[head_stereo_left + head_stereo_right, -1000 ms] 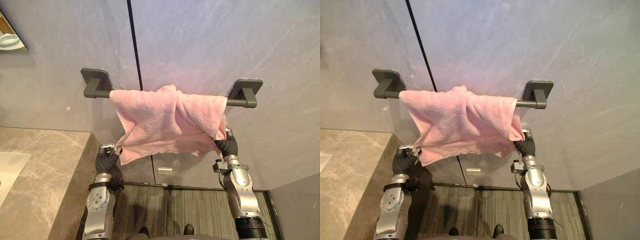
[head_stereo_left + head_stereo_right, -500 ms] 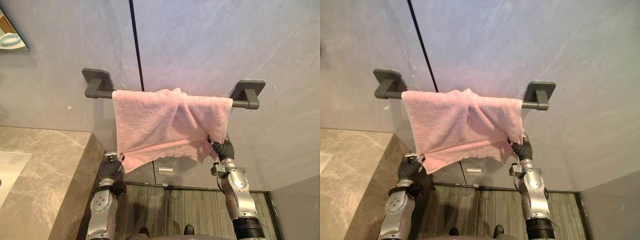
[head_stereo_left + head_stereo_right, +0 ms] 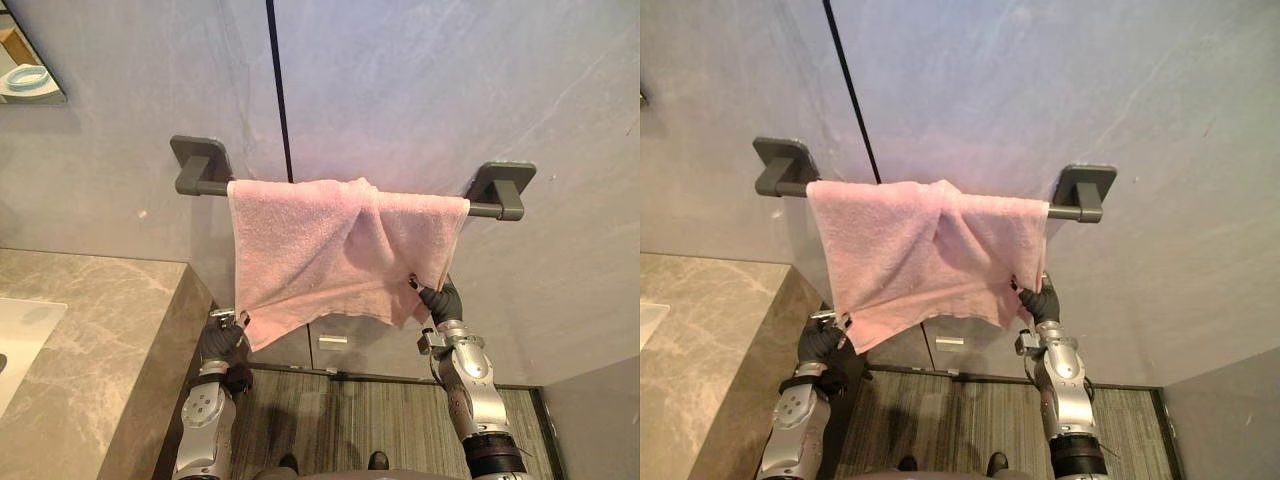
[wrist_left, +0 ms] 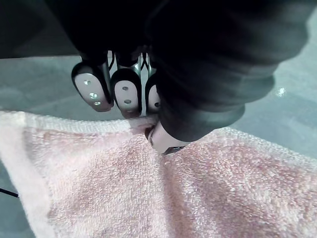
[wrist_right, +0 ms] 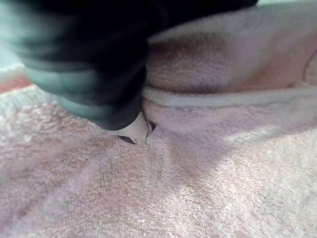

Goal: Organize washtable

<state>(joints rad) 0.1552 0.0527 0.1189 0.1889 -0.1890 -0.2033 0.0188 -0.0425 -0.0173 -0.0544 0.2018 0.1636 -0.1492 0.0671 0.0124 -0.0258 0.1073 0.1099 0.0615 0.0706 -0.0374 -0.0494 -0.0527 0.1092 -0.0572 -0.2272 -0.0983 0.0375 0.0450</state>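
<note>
Left eye view: the pink towel (image 3: 330, 250) hangs over the grey towel bar (image 3: 205, 186) on the wall, bunched into a fold near its middle. The left hand (image 3: 222, 338) pinches the lower left corner, fingers (image 4: 126, 89) curled against the thumb. The right hand (image 3: 440, 300) nips the lower right edge, its thumb (image 5: 132, 130) pressed into the pile. The cloth looks light, limp and liable to slide on the bar — so the corners seem the best hold, pulled evenly.
</note>
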